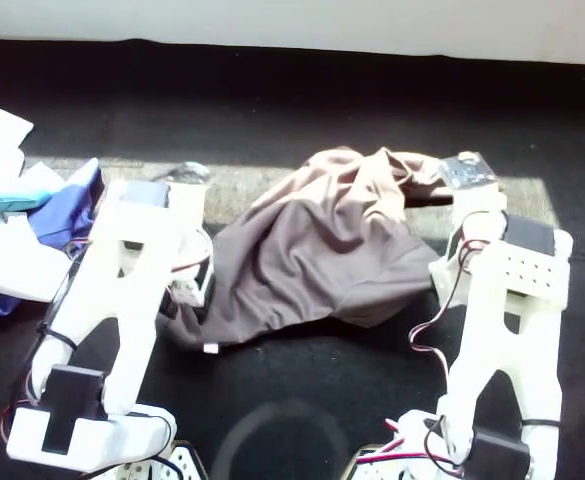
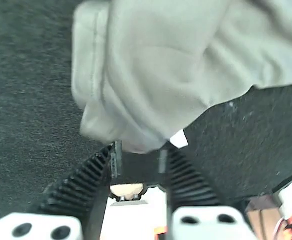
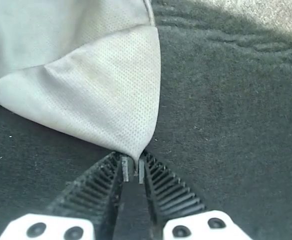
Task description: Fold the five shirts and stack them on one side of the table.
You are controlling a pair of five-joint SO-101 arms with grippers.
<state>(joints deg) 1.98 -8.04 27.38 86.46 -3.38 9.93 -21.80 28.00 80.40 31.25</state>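
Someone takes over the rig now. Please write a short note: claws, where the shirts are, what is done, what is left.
Left claw: partly open at a bunched edge of the brown shirt.
Right claw: shut on a corner of it.
Brown shirt: crumpled on the table, unfolded.
Pile of other shirts: loose, on the left claw's side.
Done: no neat stack visible.
Left: fold all, stack.

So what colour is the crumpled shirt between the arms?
The crumpled fabric shirt is plain brownish-grey, clearest in the high view.
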